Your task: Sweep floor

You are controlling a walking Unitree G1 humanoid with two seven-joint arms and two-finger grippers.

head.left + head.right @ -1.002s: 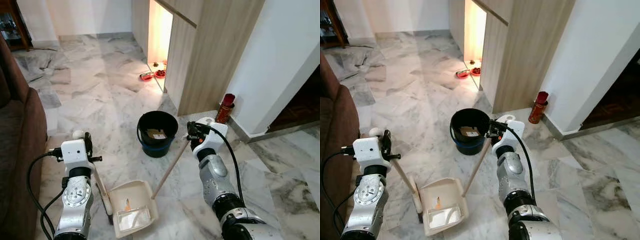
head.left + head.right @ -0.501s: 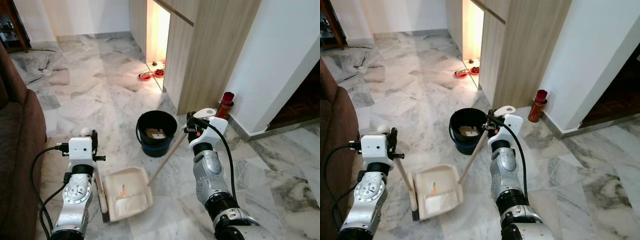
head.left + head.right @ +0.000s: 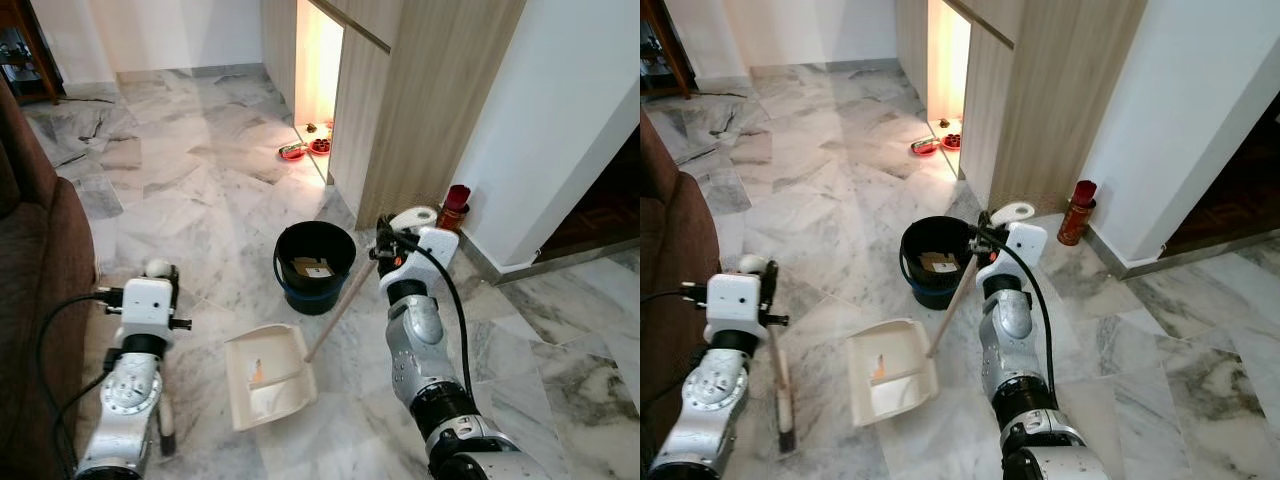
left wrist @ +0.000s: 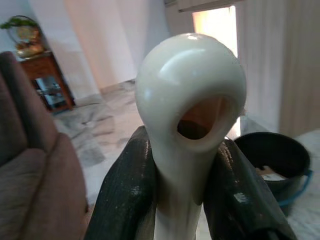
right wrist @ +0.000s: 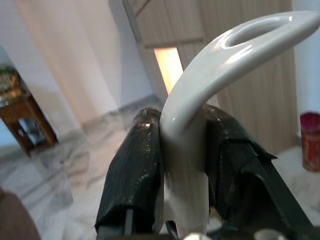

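A: We log the left gripper (image 4: 175, 200) clamped on the broom (image 3: 774, 372) just under its white handle cap. The stick runs down to the dark head on the marble floor (image 3: 200, 190) beside the sofa (image 3: 30, 300), apart from the pan.

B: We log the right gripper (image 5: 182, 185) closed on the looped end of the dustpan (image 3: 268, 376) handle. The wooden shaft slants down from it past the bucket (image 3: 314, 266). The pan hangs a little off the floor just in front of the bucket, mouth toward us.

A: We see a small orange scrap and some pale bits in the pan. The bucket holds some paper or card.

B: Judgement: sweeping looks mostly done for this patch; we take the step in hand to be emptying the pan.

A: Next move, as we judge it: keep lifting the pan level so nothing slides out the open mouth, carry it over the bucket rim, then tip. The long shaft makes the pan swing easily.

B: The broom can stay parked, clear of the pan's path.
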